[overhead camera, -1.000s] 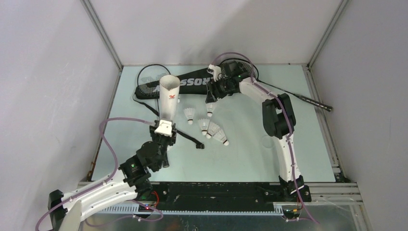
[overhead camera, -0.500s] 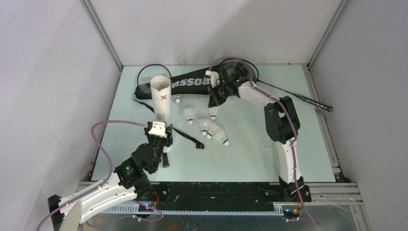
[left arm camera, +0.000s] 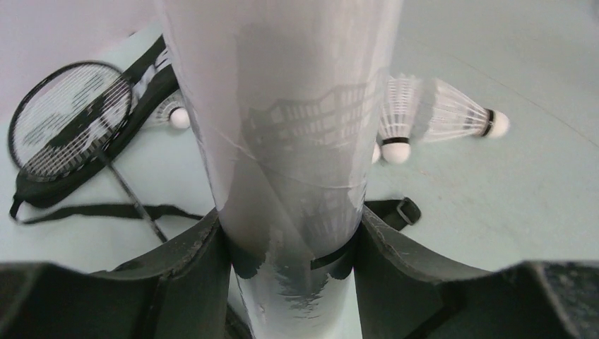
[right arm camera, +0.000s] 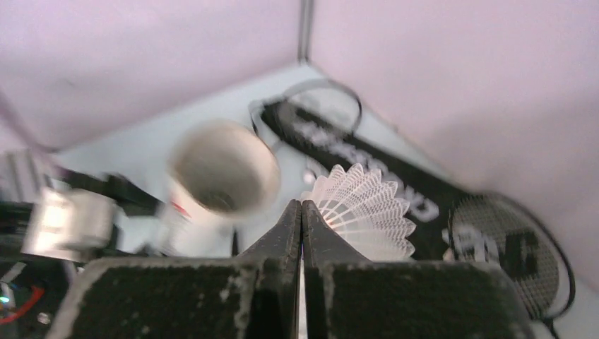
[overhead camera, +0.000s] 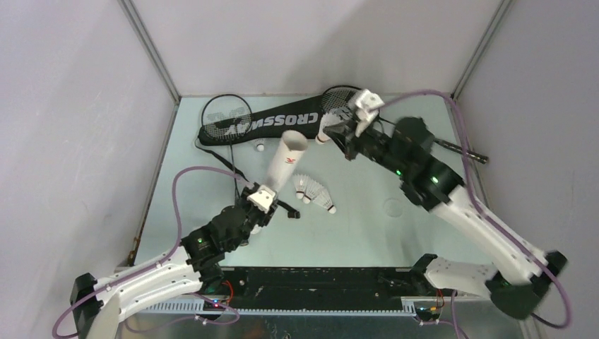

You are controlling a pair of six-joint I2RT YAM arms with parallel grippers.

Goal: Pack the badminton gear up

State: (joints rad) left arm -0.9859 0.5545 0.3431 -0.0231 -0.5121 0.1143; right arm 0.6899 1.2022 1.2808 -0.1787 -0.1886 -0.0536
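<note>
Two rackets on the pale table (overhead camera: 367, 240), one at each end of the black bag (overhead camera: 282, 121) lettered CROSSWAY along the far side.

Far left: first racket (overhead camera: 224, 116), head resting on the bag's end, thin shaft running toward the near side and hard to follow past the purple cable (overhead camera: 176, 205). Beside it, the strap (overhead camera: 281, 206), trailing off the bag and passing under the left wrist.

Left gripper (overhead camera: 270, 189) partway closed and clamped on the lower end of the white tube (overhead camera: 285, 161), one finger (left arm camera: 191, 268) pressed to each side. Tube lifted, tilted up and to the right, open mouth toward the other arm. From the left wrist, most of the middle blocked by the tube.

One loose shuttlecock (overhead camera: 261, 145) just off the bag's near edge. Cluster of three shuttlecocks (overhead camera: 314, 192) on the table, just right of the tube's lower end.

Right gripper (overhead camera: 330, 133) pinched fully shut on the held shuttlecock (overhead camera: 323, 134), up in the air over the bag's right end, close to the tube mouth. Feather skirt fanned beyond the closed tips; cork hidden behind them. Tube mouth blurred in that wrist view.

Second racket (overhead camera: 339, 95): head behind the right gripper, shaft covered by the arm, handle showing at far right.
</note>
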